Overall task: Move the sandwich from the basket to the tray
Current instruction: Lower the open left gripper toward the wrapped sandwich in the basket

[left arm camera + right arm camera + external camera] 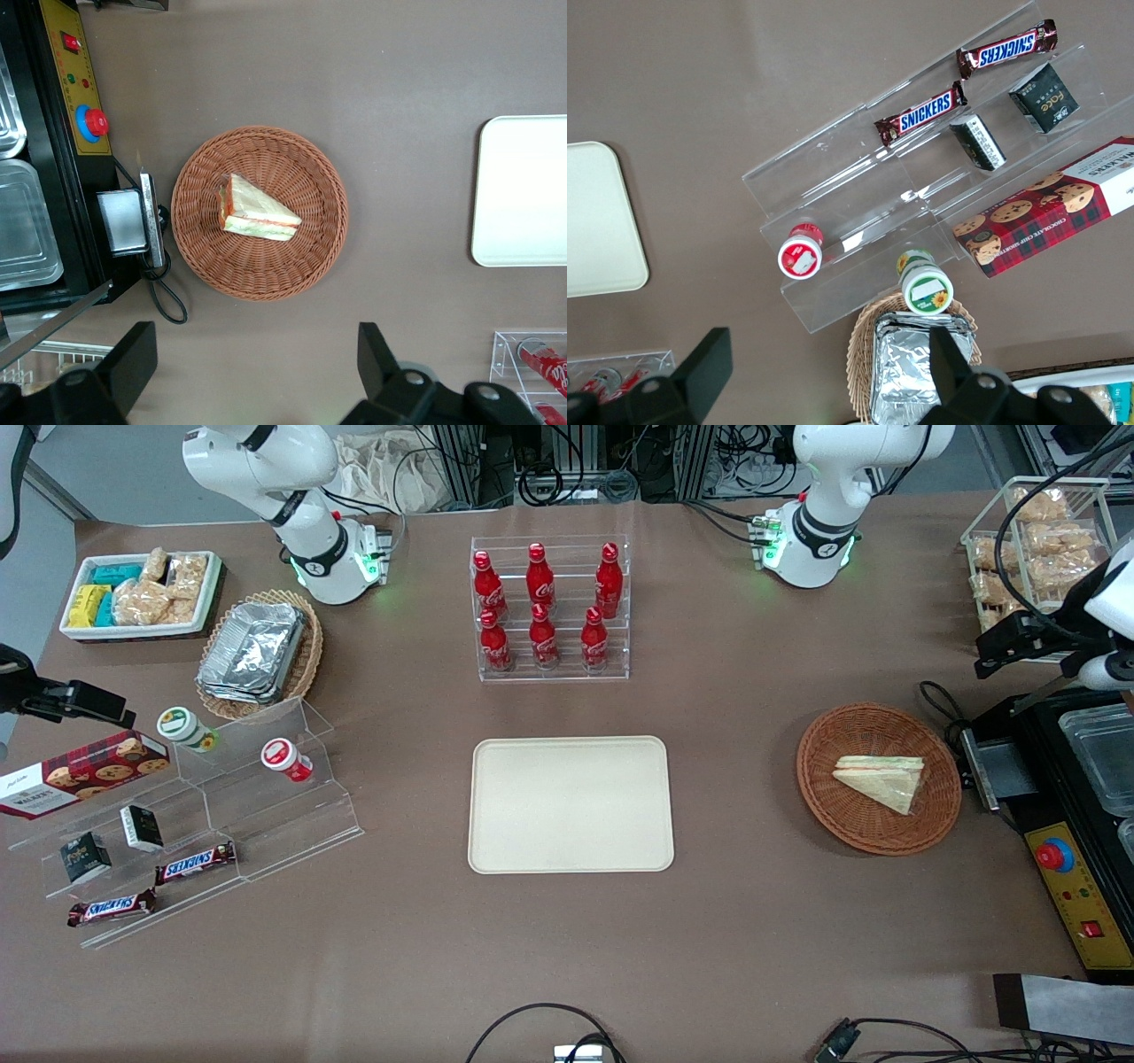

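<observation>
The sandwich (881,779), a pale bread wedge with orange and green filling, lies flat in the round reddish-brown wicker basket (850,828) toward the working arm's end of the table. The cream tray (571,804) lies bare on the table's middle, beside the basket. My gripper (1001,646) hangs high above the table, farther from the front camera than the basket. In the left wrist view the gripper (257,363) is open, its black fingers (133,354) wide apart with only brown table between them, well clear of the sandwich (257,212), the basket (301,168) and the tray (523,190).
A black machine with a red button (1054,856) stands close beside the basket, and a black cable loop (164,297) lies between them. A clear rack of cola bottles (549,607) stands farther back than the tray. A wire rack of bagged snacks (1036,540) is near my arm.
</observation>
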You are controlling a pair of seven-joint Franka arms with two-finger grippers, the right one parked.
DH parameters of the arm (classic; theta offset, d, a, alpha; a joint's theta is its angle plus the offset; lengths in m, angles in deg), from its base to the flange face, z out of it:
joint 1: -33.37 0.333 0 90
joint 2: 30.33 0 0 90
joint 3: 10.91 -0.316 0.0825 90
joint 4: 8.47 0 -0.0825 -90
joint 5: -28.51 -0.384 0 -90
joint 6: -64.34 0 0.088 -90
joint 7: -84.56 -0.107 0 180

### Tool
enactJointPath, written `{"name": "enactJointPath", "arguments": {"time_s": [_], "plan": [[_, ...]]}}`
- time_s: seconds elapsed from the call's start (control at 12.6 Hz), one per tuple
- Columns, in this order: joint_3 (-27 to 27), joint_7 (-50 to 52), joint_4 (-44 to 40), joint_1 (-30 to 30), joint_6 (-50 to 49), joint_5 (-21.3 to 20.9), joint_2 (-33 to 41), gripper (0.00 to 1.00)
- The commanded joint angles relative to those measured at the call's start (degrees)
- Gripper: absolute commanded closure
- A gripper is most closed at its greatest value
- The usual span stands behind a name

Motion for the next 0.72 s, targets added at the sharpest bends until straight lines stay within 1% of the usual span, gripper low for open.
{"name": "enactJointPath", "arguments": {"time_s": [0.0,0.24,0.32,0.4,0.48,0.64], "plan": [[-0.49,1.6,-1.69,-0.55,-0.81,0.55,-0.83,0.0],[-0.4,2.21,-2.39,-0.38,-0.81,0.72,-1.79,0.0],[-0.49,5.0,-2.31,0.06,-0.81,1.16,-2.4,0.0],[-0.75,10.77,-2.05,0.15,-1.07,2.38,-3.19,0.0],[-0.75,16.75,-1.7,0.15,-1.07,2.31,-3.89,0.0],[-0.84,19.62,-1.35,0.24,-0.72,2.13,-5.04,0.0]]}}
